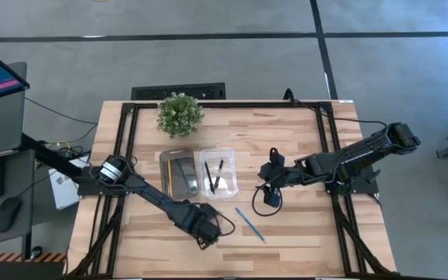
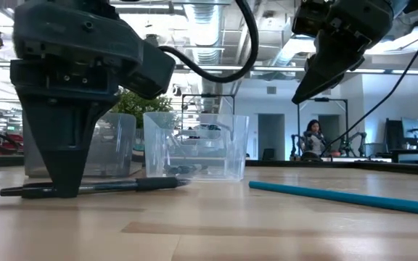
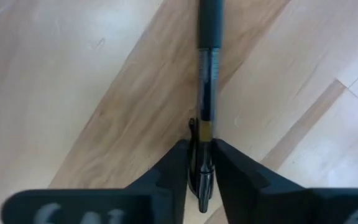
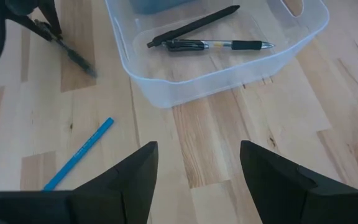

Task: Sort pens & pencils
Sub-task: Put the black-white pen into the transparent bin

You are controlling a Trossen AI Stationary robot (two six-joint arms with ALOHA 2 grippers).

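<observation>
A black pen (image 3: 205, 74) is held just above the wood near the table's near edge, and my left gripper (image 3: 201, 180) is shut on its clip end. The low view shows that gripper (image 2: 64, 190) holding the pen (image 2: 122, 186). A blue pencil (image 1: 249, 224) lies on the table to the right of it. Two dark pens (image 4: 194, 25) lie in the right-hand clear bin (image 1: 232, 167). My right gripper (image 4: 197, 168) hangs open above the table, right of that bin, touching nothing. The left-hand bin (image 1: 166, 175) holds thin things I cannot tell apart. My left gripper pinches the black pen at its clip end (image 3: 202, 146) between the two fingers. The fingers (image 2: 62, 170) come from above, pointing down, and stand across the pen. The pen is held level with its whole length just above the table (image 2: 209, 225).
A small potted plant (image 1: 180, 114) stands at the table's far edge behind the two bins. Black frame rails (image 1: 123, 148) run along the table's left and right sides. Bare wood lies between the blue pencil (image 2: 339, 197) and the near edge.
</observation>
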